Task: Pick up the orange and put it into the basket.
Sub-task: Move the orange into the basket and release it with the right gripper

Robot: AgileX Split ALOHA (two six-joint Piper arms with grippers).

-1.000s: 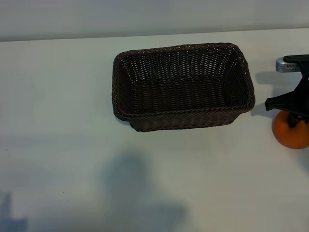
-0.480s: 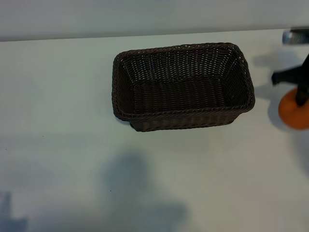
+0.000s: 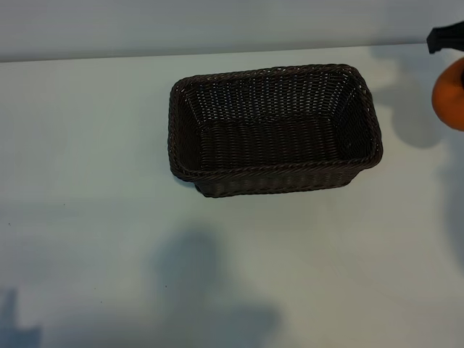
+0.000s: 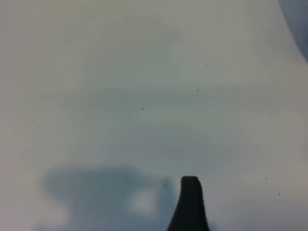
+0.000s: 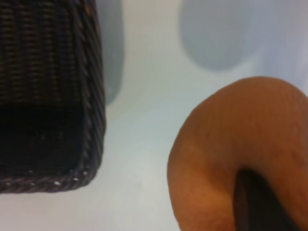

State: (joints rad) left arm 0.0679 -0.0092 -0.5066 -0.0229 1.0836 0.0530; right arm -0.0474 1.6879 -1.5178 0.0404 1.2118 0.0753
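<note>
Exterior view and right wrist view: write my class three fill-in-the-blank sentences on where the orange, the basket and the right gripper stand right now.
1. The right gripper is shut on the ____.
2. The orange hangs above the table, to the ____ of the basket in the exterior view.
3. The inside of the basket holds ____.

Missing words: orange; right; nothing
</note>
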